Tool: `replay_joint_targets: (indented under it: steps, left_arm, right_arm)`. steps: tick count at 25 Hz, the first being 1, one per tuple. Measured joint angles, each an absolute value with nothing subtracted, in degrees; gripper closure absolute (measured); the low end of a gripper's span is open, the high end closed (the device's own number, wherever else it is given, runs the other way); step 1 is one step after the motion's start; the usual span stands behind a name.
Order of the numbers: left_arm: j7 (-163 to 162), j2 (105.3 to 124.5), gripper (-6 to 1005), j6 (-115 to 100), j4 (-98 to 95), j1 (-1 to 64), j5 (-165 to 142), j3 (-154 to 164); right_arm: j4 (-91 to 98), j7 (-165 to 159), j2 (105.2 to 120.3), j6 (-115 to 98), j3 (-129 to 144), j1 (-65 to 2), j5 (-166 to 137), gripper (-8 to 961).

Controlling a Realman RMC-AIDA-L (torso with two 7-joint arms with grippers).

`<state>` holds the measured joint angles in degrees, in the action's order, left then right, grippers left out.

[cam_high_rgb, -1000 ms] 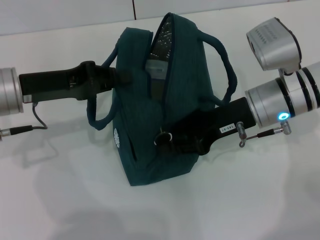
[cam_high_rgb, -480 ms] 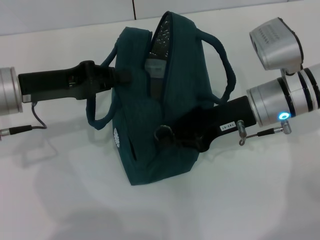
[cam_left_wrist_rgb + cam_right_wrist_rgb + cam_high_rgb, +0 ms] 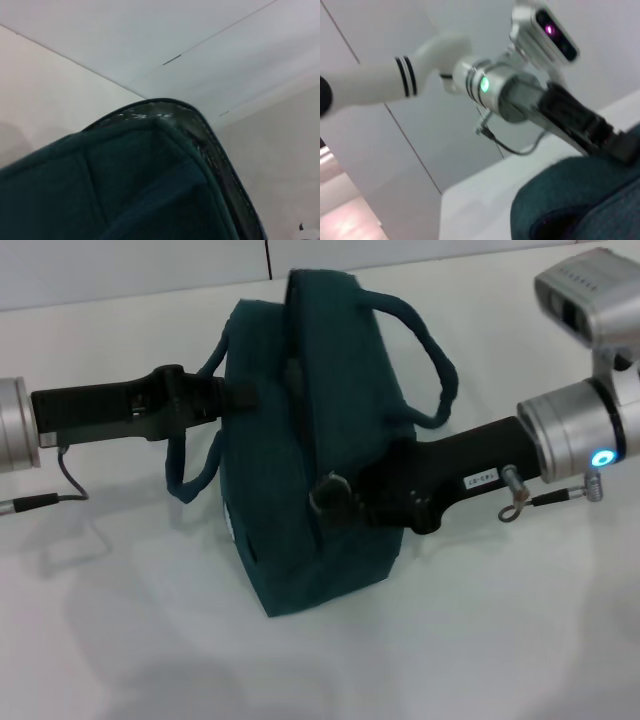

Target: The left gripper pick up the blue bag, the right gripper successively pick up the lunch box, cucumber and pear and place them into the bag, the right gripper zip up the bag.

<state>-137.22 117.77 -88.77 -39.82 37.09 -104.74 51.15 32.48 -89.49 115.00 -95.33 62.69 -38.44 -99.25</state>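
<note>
We see blue bag (image 3: pixel 300 440) centred on white table (image 3: pixel 480 640) | left gripper (image 3: pixel 238 395) at 9 o'clock clamps bag's side | right gripper (image 3: pixel 335 498) at 4 o'clock pinches zipper ring (image 3: pixel 325 495) | white panelled wall (image 3: pixel 150 265) at 12 o'clock

We find the bag (image 3: pixel 300 440) hemmed at nine o'clock by the left gripper (image 3: pixel 235 395) and at three by the right gripper (image 3: pixel 335 495). Bare table (image 3: pixel 450 640) at six lets a gripper pass.

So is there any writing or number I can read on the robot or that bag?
White label on the right arm: dark characters, too small to read.
White round logo low on the blue bag: mostly turned away, not readable.
Nothing else bears text, in the head view or either wrist view.
</note>
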Motion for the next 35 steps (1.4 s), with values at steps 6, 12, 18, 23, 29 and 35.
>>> replay_joint_targets:
  steps: [6,12,18,23,29,35]
  left_arm:
    - [-137.10,117.80,954,-88.77,-39.82,36.96,-104.80,51.15]
    - [-137.10,118.01,954,-88.79,-39.81,36.70,-104.97,51.15]
    - [-137.11,118.12,954,-88.84,-39.76,36.58,-104.97,51.15]
    - [-134.83,117.95,954,-89.37,-39.72,36.13,-102.83,51.15]
    - [-125.34,117.32,842,-92.59,-40.23,34.12,-95.86,51.15]
    - [-116.12,116.41,606,-95.58,-40.32,32.05,-95.07,51.14]
  right_arm:
    - [32.42,-89.82,114.80,-98.08,61.02,-37.76,-99.21,940]
    - [33.22,-90.04,114.57,-98.54,60.99,-36.54,-99.21,940]
    - [33.37,-90.07,114.66,-100.04,61.20,-36.36,-99.62,941]
    - [33.40,-90.09,114.52,-100.12,61.01,-36.11,-99.86,941]
    - [33.40,-90.06,114.51,-99.87,60.99,-35.87,-100.06,940]
    - [33.40,-90.13,114.22,-100.11,60.90,-35.85,-99.78,939]
